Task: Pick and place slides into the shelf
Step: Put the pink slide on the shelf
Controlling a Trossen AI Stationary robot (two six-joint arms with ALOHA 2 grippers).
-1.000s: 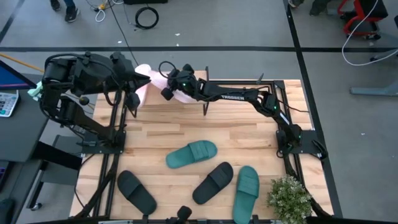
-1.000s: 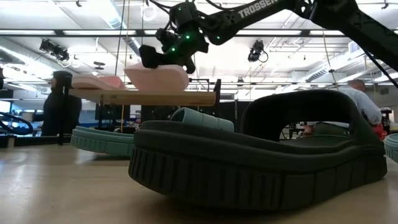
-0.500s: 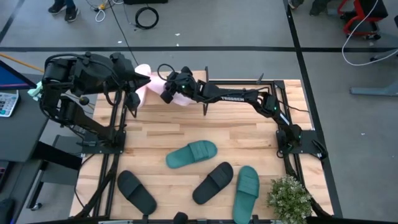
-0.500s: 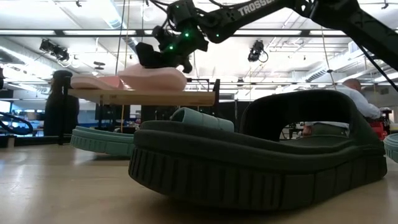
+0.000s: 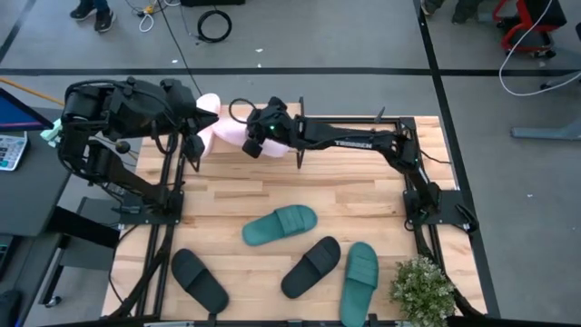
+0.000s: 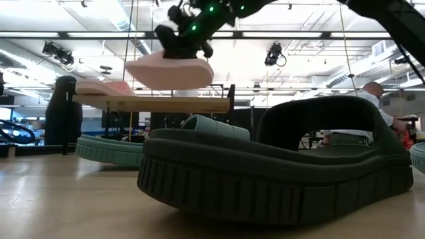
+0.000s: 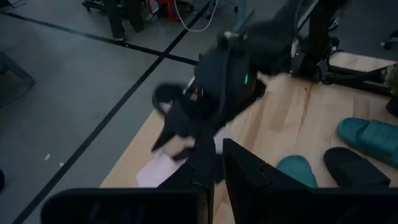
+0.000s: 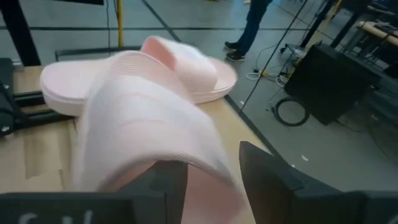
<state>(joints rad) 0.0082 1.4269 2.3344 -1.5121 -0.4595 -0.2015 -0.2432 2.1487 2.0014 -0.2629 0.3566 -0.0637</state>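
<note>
One pale pink slide (image 6: 169, 72) hangs above the shelf (image 6: 153, 104), carried by my right gripper (image 6: 189, 40), which reaches in from the table's right (image 5: 256, 138). The second pink slide (image 8: 186, 68) lies sole down on the shelf's plank top (image 8: 37, 149). My left gripper (image 7: 217, 171) waits shut and empty over the shelf's left end, pointing at the right arm. Two teal slides (image 5: 280, 224) (image 5: 360, 277) and two black ones (image 5: 311, 266) (image 5: 200, 280) lie on the table. My right gripper has the pink slide by its wide strap (image 8: 205, 180), which lies between the two fingers (image 8: 267, 177) and drapes over one of them. The fingers come in slanting down from the table's right. The slide hangs roughly level below them, clear of the shelf top.
A potted plant (image 5: 422, 291) stands at the table's near right corner. A black slide (image 6: 279, 172) fills the front of the low view, with a teal one (image 6: 106, 149) behind it. People stand in the room beyond the table.
My right gripper has risen. The pink slide, which lay flat on the shelf top half a second ago, has come up with it and now hangs clear of the plank.
</note>
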